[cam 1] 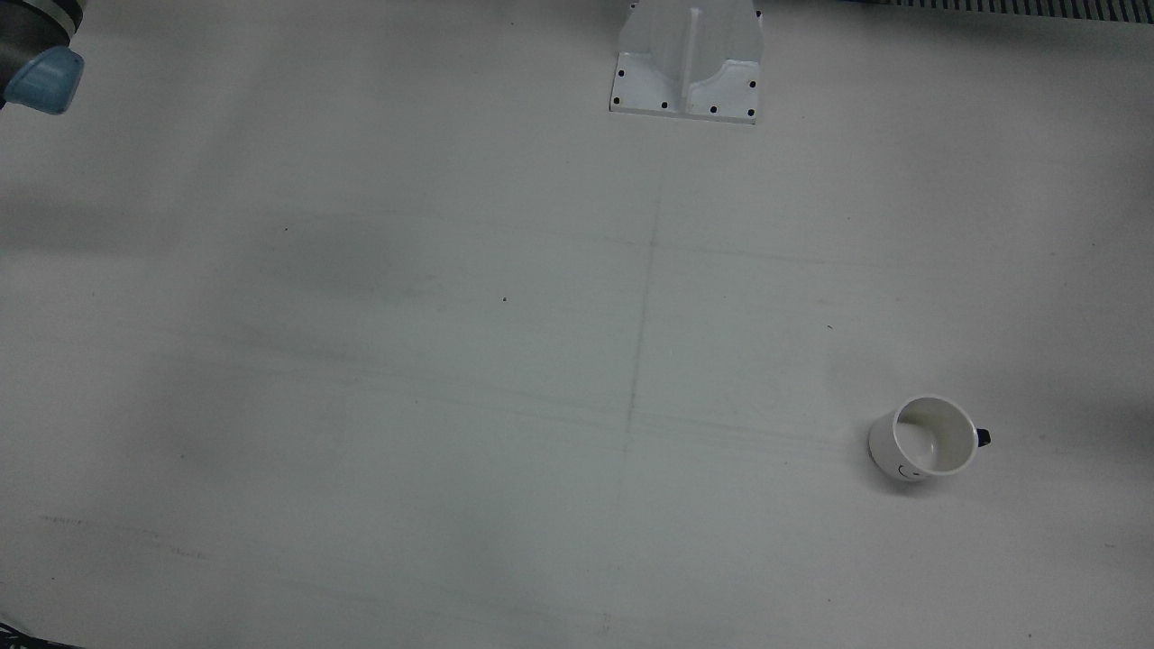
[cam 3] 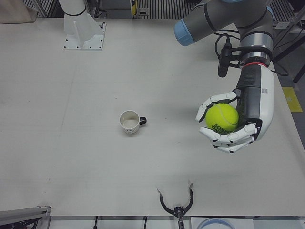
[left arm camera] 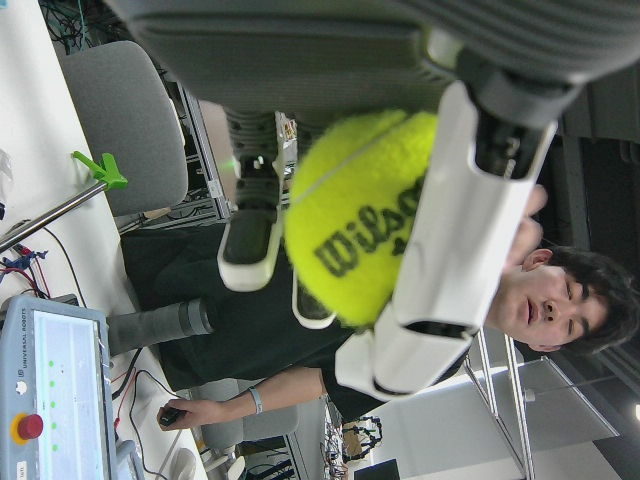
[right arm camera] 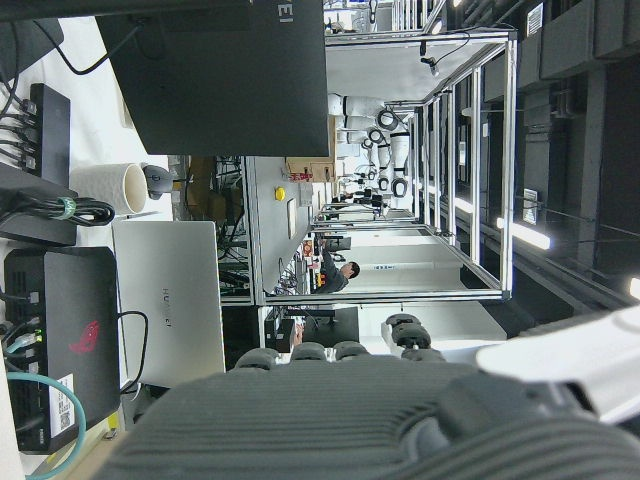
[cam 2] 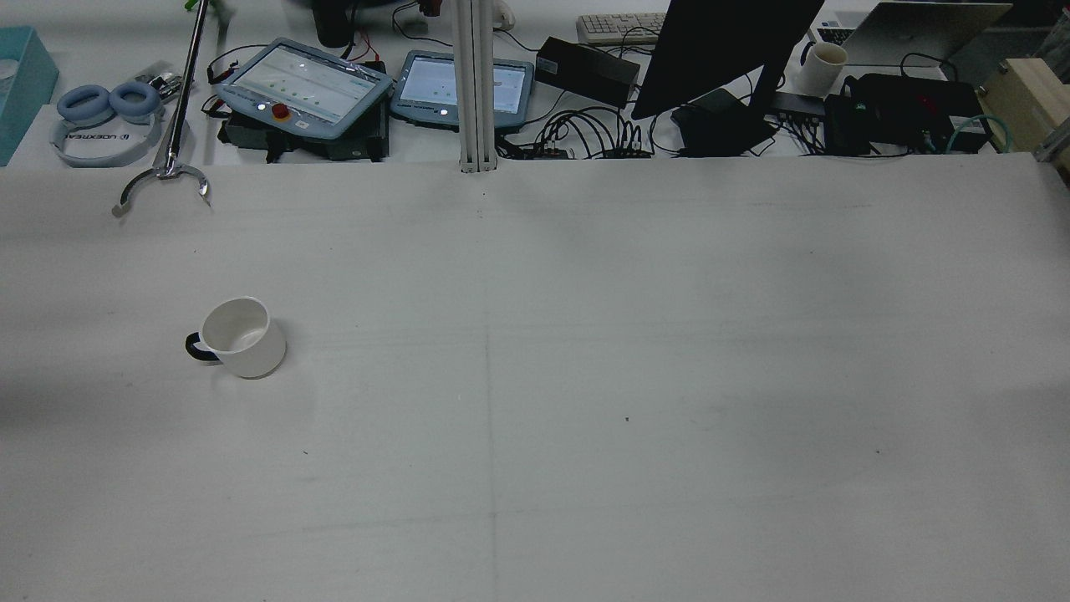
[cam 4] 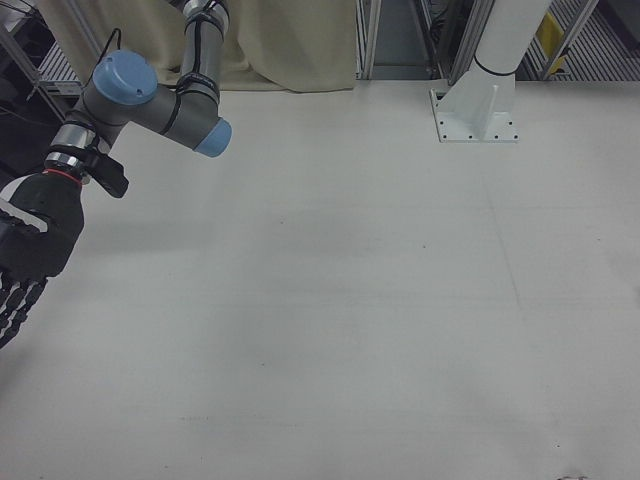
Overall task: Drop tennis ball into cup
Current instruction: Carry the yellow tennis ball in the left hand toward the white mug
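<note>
we see the left robot hand (cam 3: 238,121) w/ its white fingers (cam 3: 217,99) wrapped round the tennis ball (cam 3: 221,118), held up above the worktop (cam 3: 71,157), palm facing sideways. ball is fuzzy yellow-green felt w/ black lettering, round; the left hand view shows it pinched betw. white hard-shell finger segments w/ dark pads. the cup (cam 3: 129,121) stands upright on the worktop, well apart from that robot hand, off to the view's left in the left-front view. it's a white, smooth, glossy mug, short & cylindrical, w/ a small dark handle (cam 3: 142,121); inside looks empty. right robot hand (cam 4: 25,250) is dark grey/black, hangs at the edge of the right-front view, fingers pointing sideways & partly cut off, so we can't tell if it's spread or closed. worktop is matte, pale grey-white, faint scuff lines. a metal stand w (cam 3: 177,206)/ curved feet stands at its near edge.
</note>
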`<state>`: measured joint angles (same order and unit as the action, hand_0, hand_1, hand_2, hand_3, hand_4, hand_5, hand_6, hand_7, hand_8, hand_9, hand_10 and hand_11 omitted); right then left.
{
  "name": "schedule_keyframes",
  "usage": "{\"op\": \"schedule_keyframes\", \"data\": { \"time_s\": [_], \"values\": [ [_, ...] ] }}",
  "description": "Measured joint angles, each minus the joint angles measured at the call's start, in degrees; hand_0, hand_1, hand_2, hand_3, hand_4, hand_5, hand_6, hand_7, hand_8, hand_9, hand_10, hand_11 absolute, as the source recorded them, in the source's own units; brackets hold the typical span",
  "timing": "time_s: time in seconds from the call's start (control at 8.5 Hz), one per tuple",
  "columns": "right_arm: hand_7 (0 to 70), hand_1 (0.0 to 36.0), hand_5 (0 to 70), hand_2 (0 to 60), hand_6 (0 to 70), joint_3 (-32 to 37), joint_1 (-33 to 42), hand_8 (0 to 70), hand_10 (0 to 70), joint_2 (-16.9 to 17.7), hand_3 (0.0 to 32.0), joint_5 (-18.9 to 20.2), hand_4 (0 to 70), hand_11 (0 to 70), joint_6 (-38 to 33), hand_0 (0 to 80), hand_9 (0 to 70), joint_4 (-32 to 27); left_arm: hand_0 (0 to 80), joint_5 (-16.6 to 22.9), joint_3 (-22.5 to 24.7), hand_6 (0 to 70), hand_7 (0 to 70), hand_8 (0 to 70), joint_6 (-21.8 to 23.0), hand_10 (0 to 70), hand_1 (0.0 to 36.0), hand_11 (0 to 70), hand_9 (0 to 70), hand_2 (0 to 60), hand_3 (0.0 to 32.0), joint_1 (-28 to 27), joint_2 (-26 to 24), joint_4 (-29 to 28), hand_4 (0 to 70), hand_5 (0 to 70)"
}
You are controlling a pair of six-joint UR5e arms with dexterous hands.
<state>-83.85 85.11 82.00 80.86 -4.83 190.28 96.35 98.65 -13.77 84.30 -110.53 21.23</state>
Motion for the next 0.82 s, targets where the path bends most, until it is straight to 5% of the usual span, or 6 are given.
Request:
{"op": "schedule_keyframes", "data": {
  "time_s": [0.35, 0.47, 0.82],
  "values": [
    [0.0, 0.0, 0.0, 0.0, 0.0, 0.01, -0.03, 0.0, 0.0, 0.00, 0.0, 0.00, 0.0, 0.0, 0.00, 0.0, 0.0, 0.00, 74.7, 0.12, 7.02, 70.0, 70.0, 61.4, -0.11, 40.3, 28.3, 57.9, 70.0, 35.6, 0.0, -4.45, 0.15, 2.79, 54.6, 27.4],
    [0.0, 0.0, 0.0, 0.0, 0.0, 0.02, -0.04, 0.0, 0.0, 0.00, 0.0, 0.00, 0.0, 0.0, 0.00, 0.0, 0.0, 0.00, 65.6, 0.02, 10.19, 70.0, 70.0, 60.9, -0.10, 39.7, 26.2, 56.9, 70.0, 39.4, 0.0, -9.25, 0.15, 4.59, 52.8, 28.3],
    [0.0, 0.0, 0.0, 0.0, 0.0, 0.06, -0.04, 0.0, 0.0, 0.00, 0.0, 0.00, 0.0, 0.0, 0.00, 0.0, 0.0, 0.00, 60.3, -1.86, 14.10, 70.0, 70.0, 58.3, -0.64, 38.9, 23.8, 55.7, 70.0, 34.7, 0.0, -23.17, 0.14, 7.31, 48.7, 23.4]
  ]
}}
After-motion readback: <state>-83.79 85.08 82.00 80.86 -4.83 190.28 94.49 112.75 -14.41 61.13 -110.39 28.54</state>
